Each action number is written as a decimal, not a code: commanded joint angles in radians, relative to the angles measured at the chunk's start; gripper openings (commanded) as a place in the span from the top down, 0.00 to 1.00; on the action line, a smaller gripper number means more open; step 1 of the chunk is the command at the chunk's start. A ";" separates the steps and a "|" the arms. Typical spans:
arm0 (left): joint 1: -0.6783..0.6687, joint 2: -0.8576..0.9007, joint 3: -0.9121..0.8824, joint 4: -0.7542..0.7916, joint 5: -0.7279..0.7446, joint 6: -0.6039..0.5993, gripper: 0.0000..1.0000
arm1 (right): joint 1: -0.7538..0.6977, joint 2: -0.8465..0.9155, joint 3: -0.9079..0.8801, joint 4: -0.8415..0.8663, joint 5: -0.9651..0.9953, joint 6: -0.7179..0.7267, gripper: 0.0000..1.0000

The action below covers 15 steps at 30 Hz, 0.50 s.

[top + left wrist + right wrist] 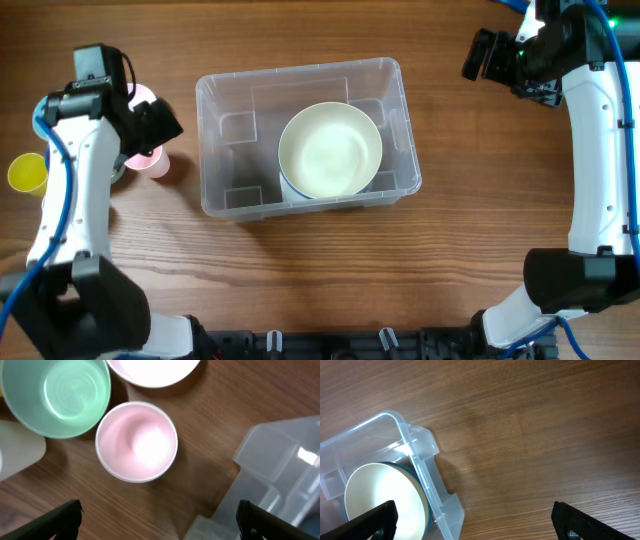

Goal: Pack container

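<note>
Fingers of your left claw (159, 510) stand spread wide with nothing between them but bare desk (200, 435). Just ahead of that claw a pink cup (136, 441) stands upright, its mouth open to the wrist camera. Past the cup and to the claw's left sits a green bowl (60, 395), so close to the pink cup that you cannot tell whether the two touch. A white bowl (155, 370) lies farther ahead, cut off by the top edge of the view. At the claw's right side one corner of the container (280, 475) reaches in, apart from the pink cup. From overhead, a yellow cup (27, 172) stands well out on the far side of your left arm. Your right claw (480, 520) is spread wide too, holding nothing, above bare wood. The container lies off to that claw's left, upright and open-topped, with a cream bowl (380, 495) resting inside at the end nearer this claw. Overhead, the container sits between your two claws, close to the left one and well apart from the right.
</note>
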 commanded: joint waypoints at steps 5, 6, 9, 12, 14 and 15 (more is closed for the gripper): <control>0.002 0.152 0.013 0.103 -0.013 -0.013 0.03 | 0.005 0.015 -0.002 -0.017 -0.013 -0.017 0.00; 0.002 0.185 0.013 0.113 -0.013 -0.013 0.03 | 0.005 0.015 -0.002 -0.017 -0.013 -0.017 0.00; 0.002 0.238 0.013 0.125 -0.013 -0.013 0.14 | 0.005 0.015 -0.002 -0.019 -0.013 -0.018 0.00; 0.002 0.241 0.013 0.145 -0.013 -0.013 0.49 | 0.005 0.015 -0.002 -0.031 -0.013 -0.019 0.00; 0.002 0.241 0.013 0.149 -0.013 -0.013 0.69 | 0.005 0.015 -0.002 -0.037 -0.013 -0.019 0.00; 0.002 0.241 0.013 0.148 -0.013 -0.013 0.84 | 0.005 0.015 -0.002 -0.040 -0.013 -0.019 0.00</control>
